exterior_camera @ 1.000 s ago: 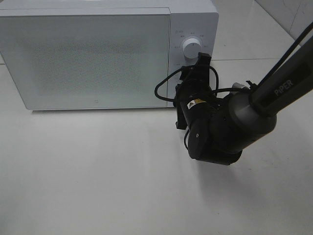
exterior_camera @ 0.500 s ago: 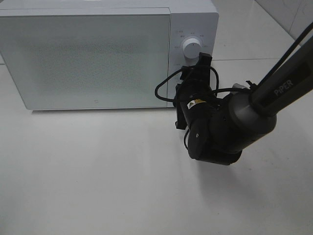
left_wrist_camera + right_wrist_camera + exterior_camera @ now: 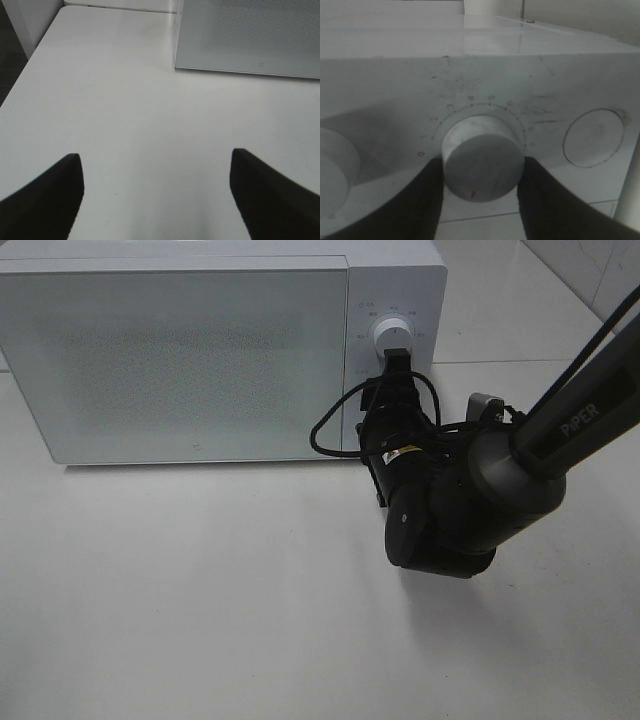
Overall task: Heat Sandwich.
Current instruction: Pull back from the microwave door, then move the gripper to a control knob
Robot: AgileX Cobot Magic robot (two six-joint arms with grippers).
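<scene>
Flat, soft overhead light; the white table [image 3: 200, 640] glares pale, with a faint shadow beneath my right arm [image 3: 480, 510]. Close up, the timer knob [image 3: 482, 150] is hazy and grey, my right gripper [image 3: 482, 165] showing its fingers [image 3: 415, 205] as black blurs. The left wrist view is greyer, slightly soft.

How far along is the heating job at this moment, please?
Done: the microwave door is shut; no sandwich shows, so it is likely inside. In hand: the right claw brackets the timer knob. Under way: turning it. The left claw hangs open over the table.
</scene>
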